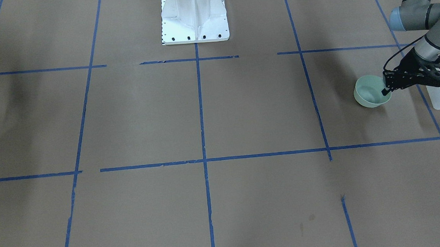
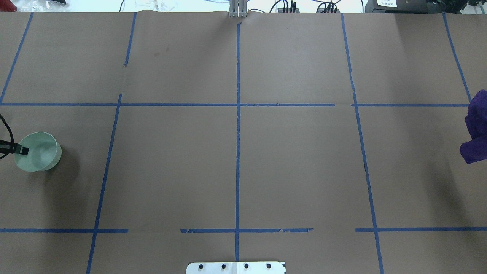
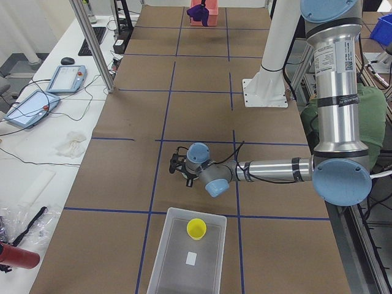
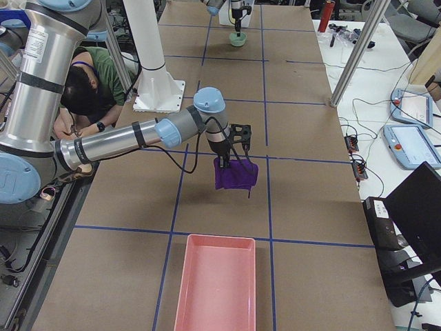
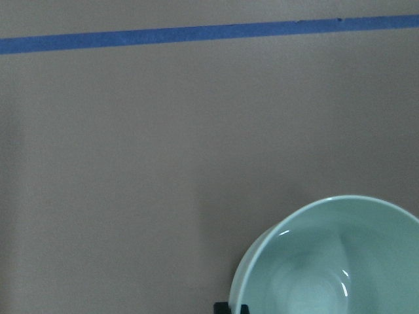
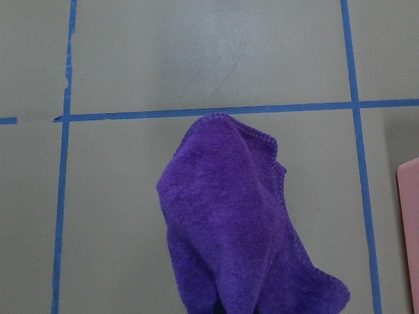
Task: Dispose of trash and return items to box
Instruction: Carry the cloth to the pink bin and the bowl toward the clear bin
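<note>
The pale mint-green bowl [image 1: 369, 93] is at the table's left end, slightly tilted. My left gripper [image 1: 386, 89] is shut on its rim, one finger inside and one outside; the overhead view shows the gripper [image 2: 21, 150] and the bowl [image 2: 40, 152]. The bowl fills the lower right of the left wrist view [image 5: 334, 261]. The yellow tumbler [image 3: 196, 228] stands in the translucent box [image 3: 177, 269], just beyond the bowl. My right gripper [image 4: 227, 163] holds the purple cloth [image 4: 235, 176], which hangs above the table and shows in the right wrist view [image 6: 242, 222].
A pink tray [image 4: 213, 289] lies at the table's right end, close to the hanging cloth; its edge shows in the right wrist view [image 6: 409, 229]. The white robot base [image 1: 194, 16] stands at the middle of the robot's side. Blue tape lines grid the brown table.
</note>
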Controlling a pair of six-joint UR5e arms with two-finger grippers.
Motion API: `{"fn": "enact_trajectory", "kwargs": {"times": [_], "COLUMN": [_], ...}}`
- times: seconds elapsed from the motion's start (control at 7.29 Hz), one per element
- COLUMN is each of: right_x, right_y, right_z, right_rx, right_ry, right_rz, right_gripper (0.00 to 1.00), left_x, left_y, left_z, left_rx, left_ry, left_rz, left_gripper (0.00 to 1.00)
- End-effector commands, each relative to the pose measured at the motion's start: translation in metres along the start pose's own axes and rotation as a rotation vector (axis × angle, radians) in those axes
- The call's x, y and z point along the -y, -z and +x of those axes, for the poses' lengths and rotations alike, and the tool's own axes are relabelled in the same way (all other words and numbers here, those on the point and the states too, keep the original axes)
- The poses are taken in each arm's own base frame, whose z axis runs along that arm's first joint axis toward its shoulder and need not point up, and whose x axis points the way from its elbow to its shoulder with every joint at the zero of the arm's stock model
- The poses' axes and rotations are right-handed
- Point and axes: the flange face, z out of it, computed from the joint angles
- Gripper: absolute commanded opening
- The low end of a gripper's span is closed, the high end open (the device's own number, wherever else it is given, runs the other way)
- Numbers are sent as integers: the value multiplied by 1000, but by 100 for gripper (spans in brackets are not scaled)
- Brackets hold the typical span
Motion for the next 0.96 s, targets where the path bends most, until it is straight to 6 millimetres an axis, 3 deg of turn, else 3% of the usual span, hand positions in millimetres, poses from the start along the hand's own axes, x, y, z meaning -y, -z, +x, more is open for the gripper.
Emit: {"fn": "enact_trajectory", "kwargs": {"times": [0.0, 0.14, 0.41, 0.69, 0.82], "right_x": [8, 11, 9, 24, 38], "right_y": [-2, -9, -12, -24, -19], "right_z": [50, 86, 151, 249, 294], "right_rx": [-48, -71, -104, -145, -157], "right_ry": [100, 150, 202, 259, 270], "right_rz": [-7, -16, -21, -34, -26], "right_gripper": [0, 0, 0, 0, 0], "left_x": [-29, -20, -19, -17, -15], "left_y": [52, 78, 94, 105, 107], "left_z": [20, 14, 2, -10, -23], "left_rx": [-145, -171, -188, -176, -157], "left_ry": [-4, 14, 29, 42, 17], "left_rz": [-73, -34, -20, 14, 21], "left_gripper": [0, 0, 0, 0, 0]}}
